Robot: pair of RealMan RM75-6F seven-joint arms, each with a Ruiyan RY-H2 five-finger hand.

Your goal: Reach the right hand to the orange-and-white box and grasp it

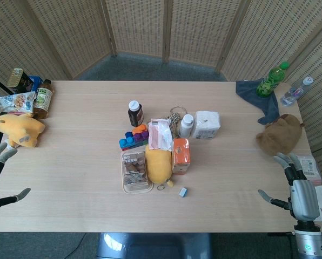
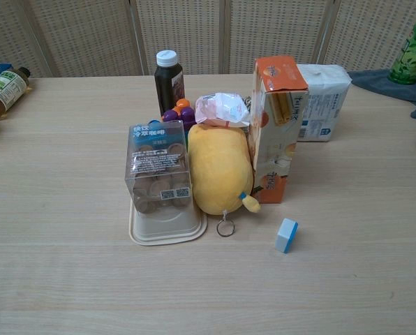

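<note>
Standing upright mid-worktop, the orange-and-white box (image 1: 181, 155) lies well left and ahead of the right robot hand (image 1: 290, 181), which hovers empty, fingers spread, nearer than the left.

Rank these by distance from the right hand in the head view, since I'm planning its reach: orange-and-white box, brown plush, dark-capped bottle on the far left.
From the right hand:
1. Brown plush, just above it at the right edge.
2. Orange-and-white box, mid-table.
3. Dark-capped bottle, far-left edge.
</note>
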